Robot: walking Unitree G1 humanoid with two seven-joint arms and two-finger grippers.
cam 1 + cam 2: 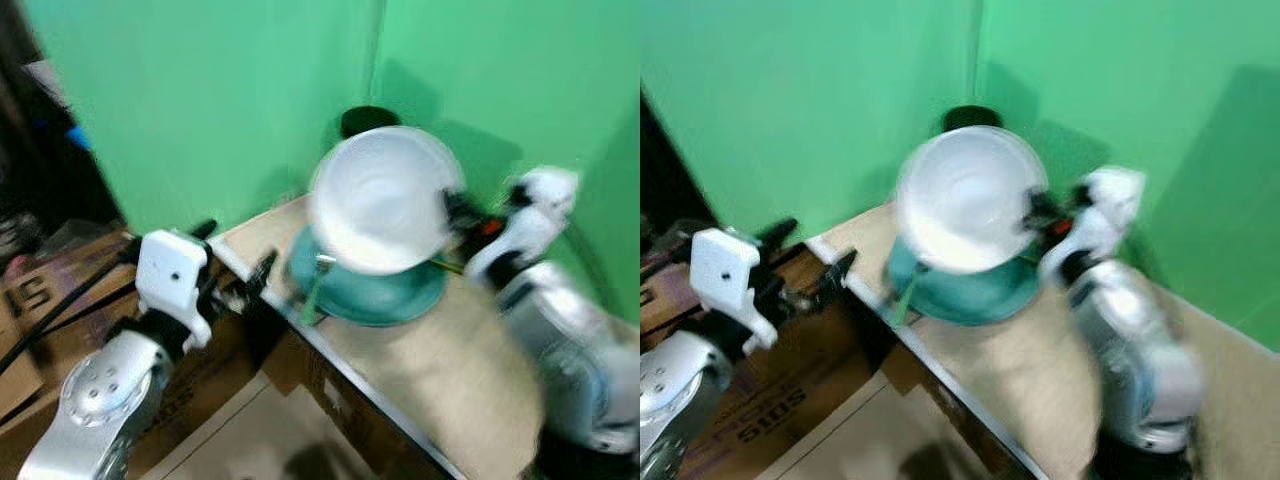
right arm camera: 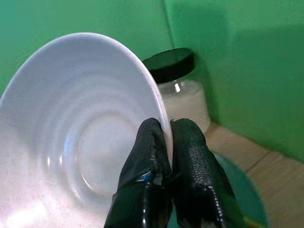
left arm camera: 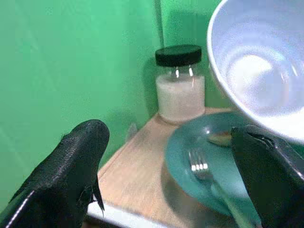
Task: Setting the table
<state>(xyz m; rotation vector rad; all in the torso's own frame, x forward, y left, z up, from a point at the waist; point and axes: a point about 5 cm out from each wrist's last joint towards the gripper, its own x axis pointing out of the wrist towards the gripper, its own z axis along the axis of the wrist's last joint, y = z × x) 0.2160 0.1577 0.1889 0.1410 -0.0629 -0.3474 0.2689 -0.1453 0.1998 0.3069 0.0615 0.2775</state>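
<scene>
Right hand [image 2: 164,156] is pinching the rim of the white bowl [image 1: 385,200], one black finger inside and one outside, holding it tipped steeply in the air over the teal plate [image 1: 385,290]. My left hand [image 3: 166,180] hangs at the near corner of the desk [image 1: 470,370] with its fingers spread wide and nothing between them.

What worries me is that grip: it takes only a thin edge of a smooth, glossy bowl, and with the bowl tilted this far its weight could twist it out of the fingers. I judge a drop would land it on the plate and the fork [image 3: 204,171] lying there, and likely chip something. The head views are blurred, so I can't be sure how high the bowl clears the plate; lowering it blind could clip the rim. The jar [image 3: 180,85] stands close behind, near the green wall, within reach of a careless swing.

The bowl looks glazed ceramic, round and deep, with faint concentric ridges inside. The plate is shallow and matte teal, the fork bright metal with a greenish handle. The jar is clear glass with a black lid, filled with something white and grainy. The desk top is pale wood grain.
</scene>
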